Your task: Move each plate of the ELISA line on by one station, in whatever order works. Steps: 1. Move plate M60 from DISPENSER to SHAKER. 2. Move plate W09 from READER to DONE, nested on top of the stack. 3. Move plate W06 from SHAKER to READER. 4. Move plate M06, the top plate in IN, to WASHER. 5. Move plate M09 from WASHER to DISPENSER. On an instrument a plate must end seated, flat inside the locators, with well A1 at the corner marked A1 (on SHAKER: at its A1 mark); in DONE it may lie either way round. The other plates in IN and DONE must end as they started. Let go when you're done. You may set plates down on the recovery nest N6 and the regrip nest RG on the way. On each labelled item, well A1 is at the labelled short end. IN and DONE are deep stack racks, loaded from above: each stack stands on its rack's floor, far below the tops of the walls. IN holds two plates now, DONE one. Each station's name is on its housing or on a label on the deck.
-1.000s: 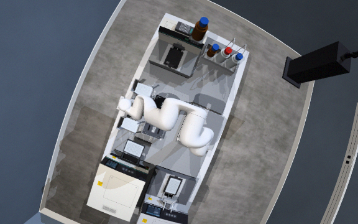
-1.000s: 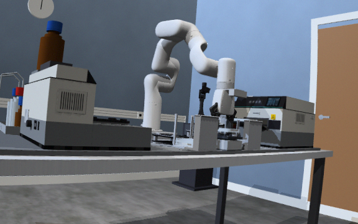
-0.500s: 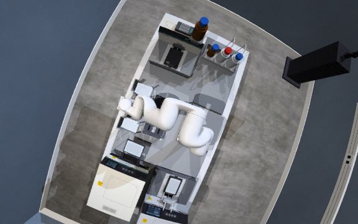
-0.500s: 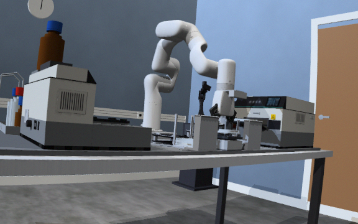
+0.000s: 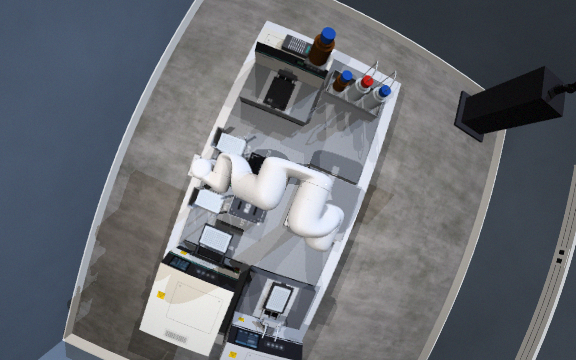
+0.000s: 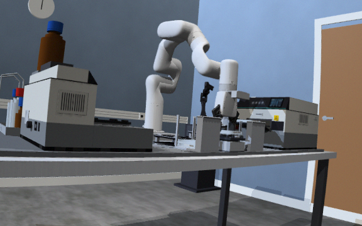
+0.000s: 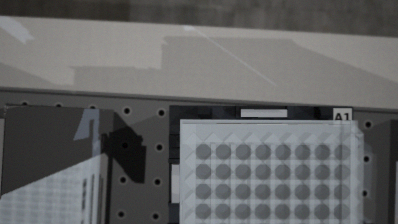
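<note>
My gripper [image 6: 230, 126] points straight down between two tall grey stack racks [image 6: 207, 133] [image 6: 256, 135] at the deck's front edge. It is shut on a clear well plate [image 7: 270, 172] with dark round wells, which fills the lower right of the wrist view; its label is not visible. The plate hangs just over a dark nest whose corner is marked A1 [image 7: 341, 116]. In the side view the plate [image 6: 231, 135] sits low between the racks. From above, the arm's wrist [image 5: 203, 170] hides the gripper and the plate.
A white plate [image 5: 214, 238] lies at the big white instrument. Another plate [image 5: 278, 297] sits in the instrument beside it. An empty black nest [image 5: 279, 92] lies in the far instrument, near several bottles [image 5: 322, 46]. One rack [image 7: 50, 165] stands close on the left.
</note>
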You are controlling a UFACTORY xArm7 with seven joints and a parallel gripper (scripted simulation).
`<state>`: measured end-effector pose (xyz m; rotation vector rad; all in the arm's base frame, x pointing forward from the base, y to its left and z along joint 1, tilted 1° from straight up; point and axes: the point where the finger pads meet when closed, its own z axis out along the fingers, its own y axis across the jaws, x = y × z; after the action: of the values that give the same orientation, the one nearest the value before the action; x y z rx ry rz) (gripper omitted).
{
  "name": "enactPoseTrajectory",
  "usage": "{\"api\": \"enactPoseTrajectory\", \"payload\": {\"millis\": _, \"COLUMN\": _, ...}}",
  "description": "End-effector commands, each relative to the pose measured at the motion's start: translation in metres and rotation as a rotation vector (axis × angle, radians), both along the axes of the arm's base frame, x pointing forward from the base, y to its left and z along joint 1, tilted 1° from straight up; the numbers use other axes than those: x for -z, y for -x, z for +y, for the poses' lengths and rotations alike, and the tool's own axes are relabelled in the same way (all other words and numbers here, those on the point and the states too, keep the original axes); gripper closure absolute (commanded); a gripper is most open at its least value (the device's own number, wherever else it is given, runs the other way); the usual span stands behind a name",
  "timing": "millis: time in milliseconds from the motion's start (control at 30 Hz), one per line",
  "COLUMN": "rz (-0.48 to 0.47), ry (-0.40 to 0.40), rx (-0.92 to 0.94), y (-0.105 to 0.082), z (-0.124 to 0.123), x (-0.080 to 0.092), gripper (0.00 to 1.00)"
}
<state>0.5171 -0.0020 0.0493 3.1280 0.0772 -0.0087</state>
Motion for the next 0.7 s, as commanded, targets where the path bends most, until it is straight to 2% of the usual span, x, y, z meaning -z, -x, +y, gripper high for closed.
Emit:
{"api": "enactPoseTrajectory", "payload": {"millis": 0, "rz": -0.005, "ry": 0.000, "rx": 0.000, "y": -0.0016, "z": 0.0000, "x": -0.0018, "gripper": 1.00}}
{"api": "enactPoseTrajectory", "payload": {"millis": 667, "rz": -0.005, "ry": 0.000, "rx": 0.000, "y": -0.0016, "z": 0.0000, "x": 0.0020, "gripper": 1.00}}
